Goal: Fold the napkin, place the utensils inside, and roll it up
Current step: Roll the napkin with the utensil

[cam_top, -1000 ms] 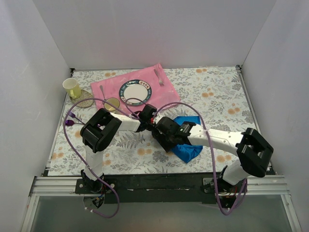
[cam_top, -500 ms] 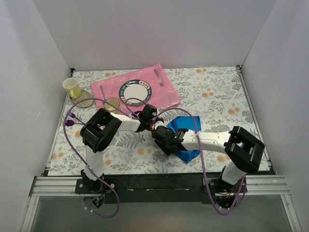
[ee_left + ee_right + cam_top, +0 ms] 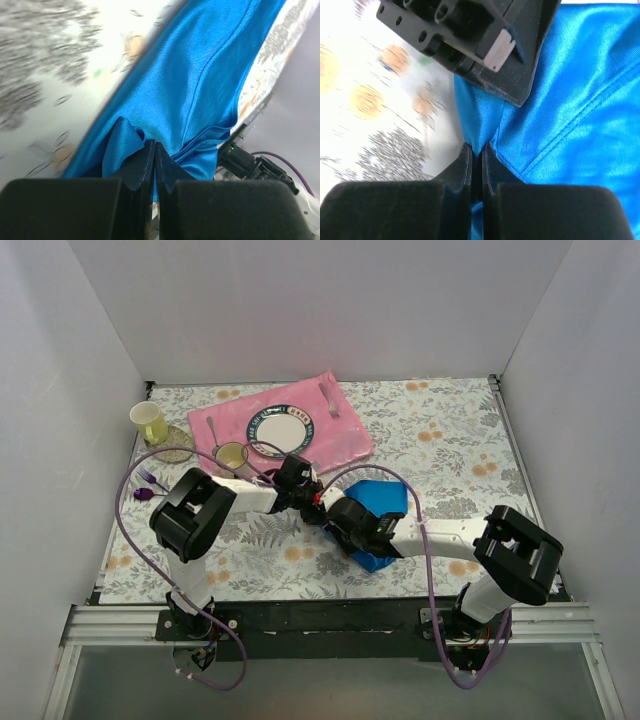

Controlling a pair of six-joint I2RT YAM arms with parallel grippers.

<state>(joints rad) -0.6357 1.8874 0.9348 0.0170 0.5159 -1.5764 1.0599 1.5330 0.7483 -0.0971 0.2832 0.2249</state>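
We see the napkin (image 3: 386, 498) bunched on the near middle of the table (image 3: 450, 430), a little right of centre, with both arms meeting at its left edge. The left gripper (image 3: 153, 152) has its fingers pressed together on a raised fold of the blue cloth, which spreads away from the tips in smooth pleats. The right gripper (image 3: 477, 153) is likewise pinched tight on a ridge of the same cloth, and in its wrist view the black body of the left gripper sits just beyond its tips, so the two grips are very close together. The spoon (image 3: 231, 454) lies well apart from both grippers, at the far left corner of the pink mat (image 3: 345, 440). On that mat we also see a plate (image 3: 281, 430) in the middle and a silver fork (image 3: 328, 398) toward the far edge. A yellow cup (image 3: 148, 421) stands by a round coaster (image 3: 178, 450) at the far left; we cannot tell what it holds. A purple fork and spoon (image 3: 148, 485) lie at the left edge. The napkin's near tip comes close to the table's near edge, while patterned tabletop runs from the napkin's right side to the white right wall (image 3: 590, 390).
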